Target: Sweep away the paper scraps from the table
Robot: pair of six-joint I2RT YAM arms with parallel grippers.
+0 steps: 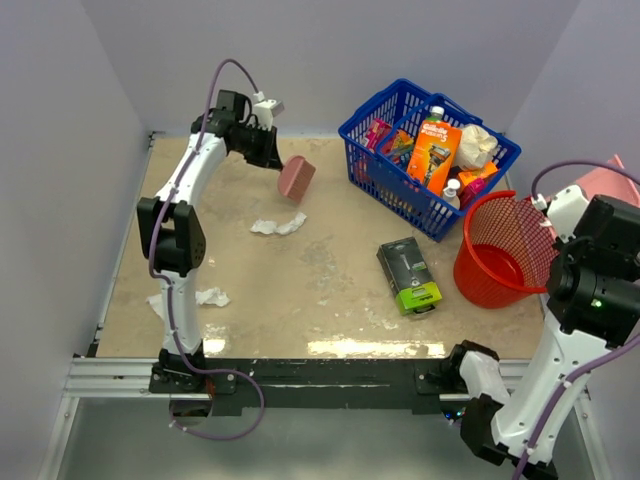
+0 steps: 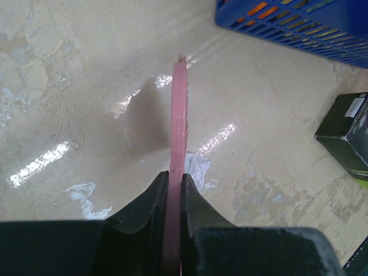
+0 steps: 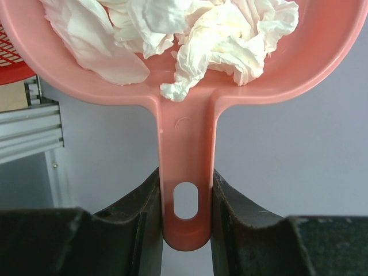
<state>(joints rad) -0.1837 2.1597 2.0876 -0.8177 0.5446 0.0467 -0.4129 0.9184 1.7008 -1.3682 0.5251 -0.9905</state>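
Note:
My left gripper (image 2: 175, 178) is shut on a flat pink brush (image 2: 179, 109), held above the far left of the table (image 1: 330, 310) in the top view, brush (image 1: 296, 178) hanging down. Paper scraps lie on the table: one (image 1: 278, 226) just below the brush, one (image 1: 205, 297) beside the left arm. The left wrist view shows a scrap (image 2: 198, 167) under the brush and another (image 2: 83, 192) to its left. My right gripper (image 3: 185, 178) is shut on the handle of the pink dustpan (image 3: 184, 132), which holds crumpled paper scraps (image 3: 190, 29). The dustpan (image 1: 612, 182) is raised at the far right, beside the red basket.
A red mesh wastebasket (image 1: 505, 250) stands at the table's right edge. A blue shopping basket (image 1: 425, 150) full of packages sits at the back right. A black-and-green box (image 1: 408, 276) lies right of the table's middle. Walls close in the left and far sides.

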